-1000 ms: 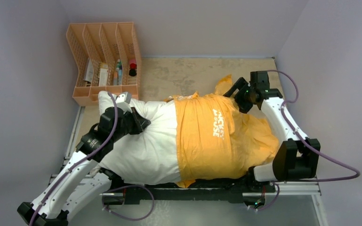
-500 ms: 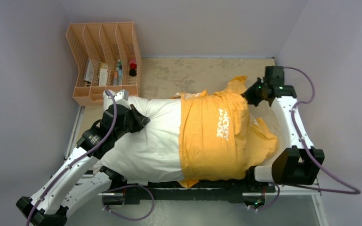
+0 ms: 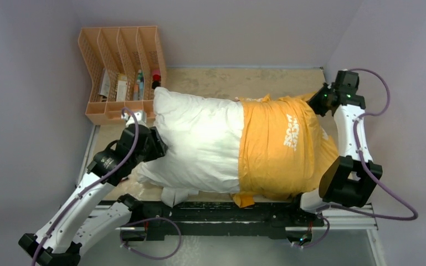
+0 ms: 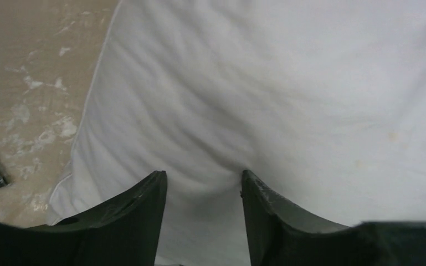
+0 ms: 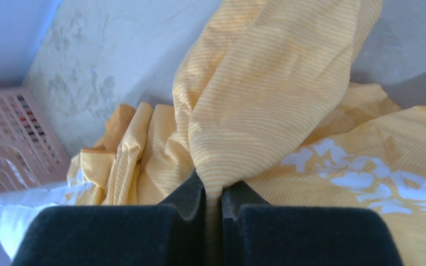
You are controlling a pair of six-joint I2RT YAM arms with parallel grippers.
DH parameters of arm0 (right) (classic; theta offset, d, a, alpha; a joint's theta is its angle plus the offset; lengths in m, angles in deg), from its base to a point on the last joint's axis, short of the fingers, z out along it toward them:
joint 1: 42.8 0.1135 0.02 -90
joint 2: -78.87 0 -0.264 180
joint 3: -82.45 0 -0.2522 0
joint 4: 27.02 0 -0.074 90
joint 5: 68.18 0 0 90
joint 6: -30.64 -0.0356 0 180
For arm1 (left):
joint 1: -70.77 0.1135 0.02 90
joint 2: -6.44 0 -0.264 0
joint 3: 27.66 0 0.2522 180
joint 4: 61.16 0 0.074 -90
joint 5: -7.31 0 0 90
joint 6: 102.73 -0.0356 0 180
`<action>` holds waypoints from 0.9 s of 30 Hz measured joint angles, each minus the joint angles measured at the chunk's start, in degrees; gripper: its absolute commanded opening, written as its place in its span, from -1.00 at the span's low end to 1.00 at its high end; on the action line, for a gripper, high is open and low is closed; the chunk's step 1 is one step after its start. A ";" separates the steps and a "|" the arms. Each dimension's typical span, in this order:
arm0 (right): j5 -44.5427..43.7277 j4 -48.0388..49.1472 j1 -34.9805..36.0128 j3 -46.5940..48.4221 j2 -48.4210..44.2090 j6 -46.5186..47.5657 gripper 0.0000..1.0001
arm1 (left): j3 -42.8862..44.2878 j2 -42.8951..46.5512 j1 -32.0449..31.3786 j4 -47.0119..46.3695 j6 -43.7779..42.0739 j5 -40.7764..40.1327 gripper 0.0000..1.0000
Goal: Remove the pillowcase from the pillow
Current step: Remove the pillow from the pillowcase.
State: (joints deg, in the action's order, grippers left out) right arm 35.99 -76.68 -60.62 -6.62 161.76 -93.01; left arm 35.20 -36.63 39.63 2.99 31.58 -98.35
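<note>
The white pillow (image 3: 199, 138) lies across the table, its left half bare. The orange-yellow pillowcase (image 3: 271, 155), white lettering (image 3: 292, 133) facing up, covers its right half. My right gripper (image 3: 317, 102) is at the far right corner and is shut on a bunched fold of the pillowcase (image 5: 266, 83), which runs taut out of the right gripper (image 5: 213, 185). My left gripper (image 3: 156, 148) sits against the pillow's left edge. In the left wrist view the left gripper (image 4: 202, 177) is open, with creased pillow fabric (image 4: 266, 100) lying between and beyond the fingers.
An orange slotted rack (image 3: 123, 72) holding small items stands at the far left, close to the pillow's far-left corner. Beige table top (image 3: 221, 83) shows behind the pillow. Grey walls close in on the left, back and right. A black rail (image 3: 227, 213) runs along the near edge.
The right gripper shut on the pillowcase and pulled it toward the far right; pillow and case slid right and away. The left gripper opened off the pillow and stayed near its left edge.
</note>
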 measured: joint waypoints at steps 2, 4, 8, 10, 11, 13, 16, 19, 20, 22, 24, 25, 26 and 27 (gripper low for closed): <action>-0.28 1.20 3.43 0.76 1.49 2.03 -1.00 | 2.29 -1.68 0.00 -1.62 -1.64 2.58 0.23; -0.22 2.78 6.60 1.33 2.71 3.41 -1.00 | 7.93 -5.68 0.00 -4.07 -3.82 6.40 0.30; 0.59 4.11 10.73 2.43 4.02 5.25 -1.00 | 21.27 -17.62 0.00 -10.14 -10.16 13.60 0.39; 1.42 3.76 12.22 3.50 4.52 6.43 -1.00 | 27.56 -24.79 0.00 -12.37 -14.67 17.14 0.44; 1.88 3.58 12.70 4.09 4.76 6.93 -1.00 | 30.84 -28.52 0.00 -12.57 -17.07 18.82 0.45; 2.54 3.43 13.44 5.27 5.14 7.96 -1.00 | 36.50 -35.36 -0.04 -12.33 -20.70 20.79 0.48; 3.43 3.06 13.70 6.34 5.14 9.25 -1.00 | 40.83 -44.33 0.13 -13.55 -26.12 23.43 0.51; 3.63 2.34 13.68 7.15 5.14 10.29 -1.00 | 39.41 -50.25 0.66 -13.53 -29.09 29.09 0.53; 3.63 2.19 13.68 7.23 5.14 10.51 -1.00 | 38.27 -51.23 0.70 -13.79 -29.49 30.69 0.53; 3.61 1.73 13.70 7.37 5.14 10.84 -1.00 | 33.99 -51.89 0.74 -16.04 -30.56 34.45 0.05; 3.56 1.09 13.92 7.39 5.14 10.93 -0.96 | 29.92 -51.17 0.26 -18.40 -31.34 37.07 -0.89; 3.56 0.57 14.05 7.52 5.14 10.93 -0.89 | 28.13 -50.40 -0.28 -19.58 -31.63 37.57 -1.00; 3.56 -0.22 14.14 7.80 5.14 10.93 -0.78 | 26.93 -49.57 -0.94 -20.52 -31.76 37.38 -1.00; 3.32 -1.31 14.21 8.31 5.22 11.02 -0.64 | 25.73 -48.37 -1.97 -21.35 -31.89 36.59 -1.00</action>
State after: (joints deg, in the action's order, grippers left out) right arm 39.32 -77.99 -46.41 1.69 166.99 -81.99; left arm 60.93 -85.00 37.67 -18.36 -0.31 -61.77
